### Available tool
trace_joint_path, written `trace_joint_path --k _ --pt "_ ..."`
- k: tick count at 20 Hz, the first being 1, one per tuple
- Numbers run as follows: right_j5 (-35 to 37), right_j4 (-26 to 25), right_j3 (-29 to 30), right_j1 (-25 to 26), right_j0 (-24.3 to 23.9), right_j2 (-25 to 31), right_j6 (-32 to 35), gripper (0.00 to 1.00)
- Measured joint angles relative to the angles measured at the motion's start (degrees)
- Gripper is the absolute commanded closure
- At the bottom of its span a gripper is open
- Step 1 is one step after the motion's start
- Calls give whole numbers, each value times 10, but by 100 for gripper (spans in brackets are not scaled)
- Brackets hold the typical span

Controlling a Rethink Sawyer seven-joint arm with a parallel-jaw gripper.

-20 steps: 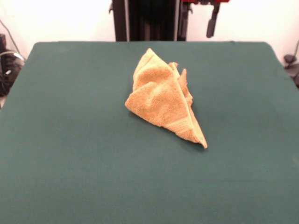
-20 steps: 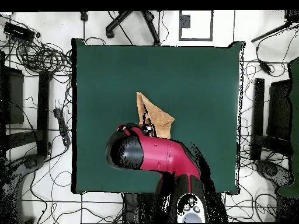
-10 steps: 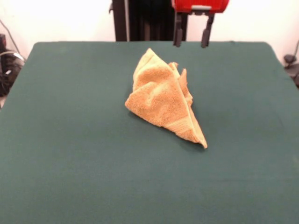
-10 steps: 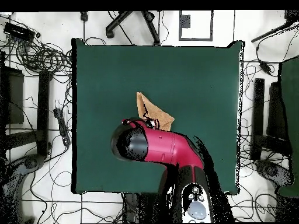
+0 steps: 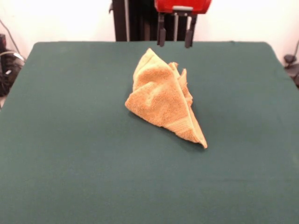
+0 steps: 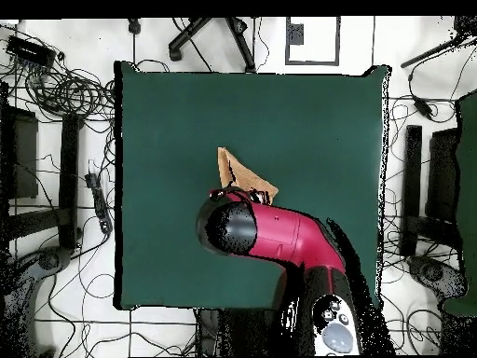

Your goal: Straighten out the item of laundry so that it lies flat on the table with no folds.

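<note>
The orange-tan terry towel [image 5: 163, 100] lies crumpled and folded into a rough triangle near the middle of the dark green table [image 5: 70, 140]. One woven band shows near its front corner. My gripper [image 5: 175, 37] hangs open and empty high above the middle of the table, over the towel. In the overhead view the red arm [image 6: 279, 233] covers most of the towel [image 6: 233, 168]; only its far pointed part shows.
Cables, stands and chair bases lie on the floor all round the table in the overhead view [image 6: 65, 93]. The black pedestal [image 5: 145, 18] stands behind the table's far edge.
The gripper has come down into the front view and shifted to my right, high above the towel. The towel has not moved.
</note>
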Motion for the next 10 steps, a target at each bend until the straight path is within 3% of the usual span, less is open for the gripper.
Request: trace_joint_path --k 10 --pt "20 -24 -15 1 -21 0 0 0"
